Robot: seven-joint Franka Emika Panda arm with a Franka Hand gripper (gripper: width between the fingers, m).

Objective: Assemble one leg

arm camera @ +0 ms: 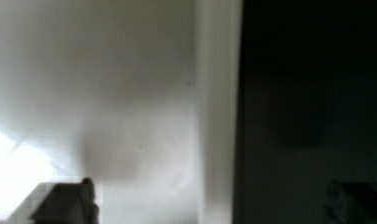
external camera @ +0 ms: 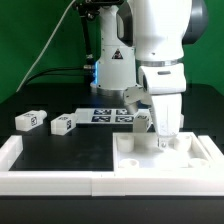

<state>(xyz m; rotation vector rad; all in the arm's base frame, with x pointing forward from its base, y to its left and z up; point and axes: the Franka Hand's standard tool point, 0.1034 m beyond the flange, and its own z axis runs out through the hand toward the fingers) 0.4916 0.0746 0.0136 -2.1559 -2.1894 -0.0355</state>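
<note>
My gripper [external camera: 165, 138] is down low over the middle of the far edge of the large flat white square piece [external camera: 190, 160] at the exterior view's right. In the wrist view its dark fingertips [arm camera: 60, 203] stand wide apart, so the gripper [arm camera: 206, 205] is open. A blurred white surface [arm camera: 114, 110] fills the space next to one fingertip, and I cannot tell whether it is a leg. Two legs, small white blocks with tags, lie on the black table at the left [external camera: 30, 119] [external camera: 63, 124]. Another leg [external camera: 135, 96] sits behind the gripper.
The marker board [external camera: 105, 114] lies on the table in front of the robot base [external camera: 112, 70]. A raised white border [external camera: 50, 178] runs along the front and left of the table. Cables hang at the back left.
</note>
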